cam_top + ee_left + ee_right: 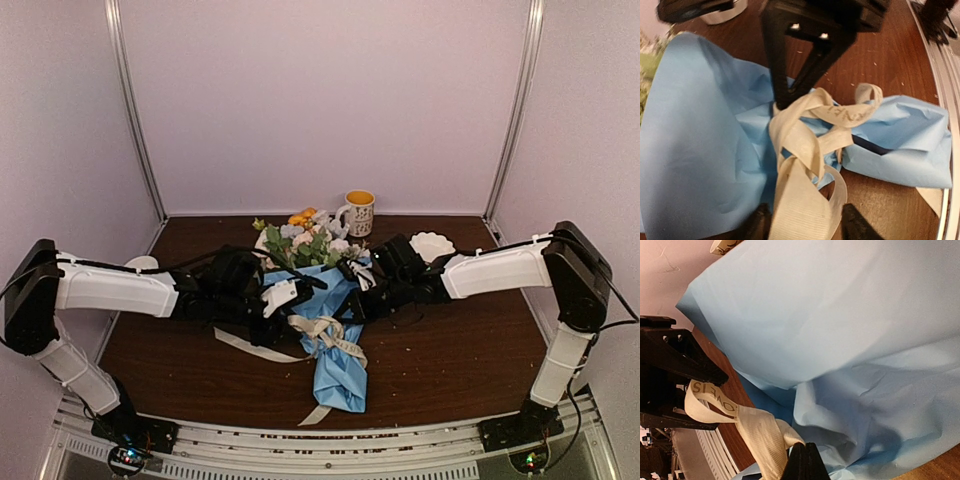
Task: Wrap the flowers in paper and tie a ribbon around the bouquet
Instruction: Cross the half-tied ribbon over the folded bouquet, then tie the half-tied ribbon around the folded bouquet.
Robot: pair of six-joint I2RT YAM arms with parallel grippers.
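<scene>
Pinching ribbon (pixel 797 145) at the knot: right gripper (pixel 801 455), fully closed, frame centre on bouquet (pixel 338 370) waist. Left gripper (pixel 807 227) half apart (lower edge), ribbon loop lying between its fingers, hold unclear.

My end effector (pixel 805 461) is pinched shut on the cream ribbon (pixel 762 435), which loops left over the brown tabletop (pixel 737 440). Light blue paper (pixel 840 330) fills most of my view, creased near me.

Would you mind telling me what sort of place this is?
Probably a lab test booth: plain white walls on metal posts enclose a brown wooden table with an aluminium rail along its near edge.
</scene>
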